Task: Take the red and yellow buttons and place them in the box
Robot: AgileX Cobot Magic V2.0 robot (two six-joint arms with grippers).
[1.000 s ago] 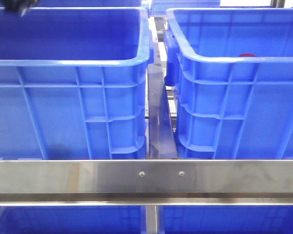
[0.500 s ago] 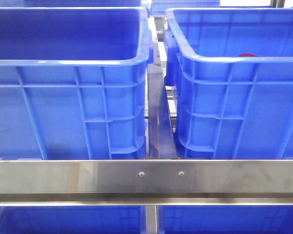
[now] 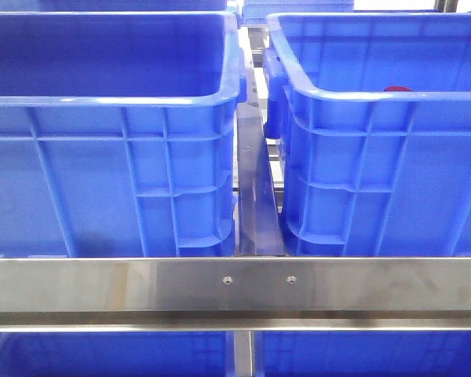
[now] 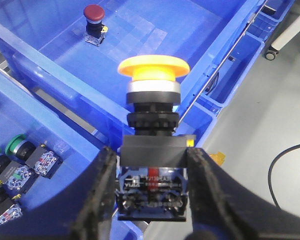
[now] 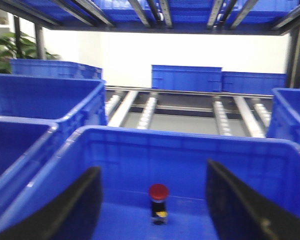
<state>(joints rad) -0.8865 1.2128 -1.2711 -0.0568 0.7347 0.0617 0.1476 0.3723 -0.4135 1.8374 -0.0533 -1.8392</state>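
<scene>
So the left gripper [image 4: 151,200] has a yellow button [image 4: 153,75] clamped by its black contact block, mushroom cap pointing away from the fingers. It hangs above the box [image 4: 200,65], where a red button [image 4: 93,13] already sits upright on the floor. That block looks like the right place to grab: flat, square sides, rigid plastic, while the cap is round and glossy and would probably slip. These things look light but top-heavy, so I'd guess it tips over if dropped from up there.

Right gripper [image 5: 155,210] is spread wide with nothing in it, looking into the box at the red button [image 5: 158,198].

Other stuff: green buttons [image 4: 12,165] are piled in the neighbouring crate [image 4: 65,150], which should stay put. In the front view the steel rail [image 3: 235,287] and the tall crate walls hide nearly everything, just a sliver of red [image 3: 398,89] peeking over the rim
</scene>
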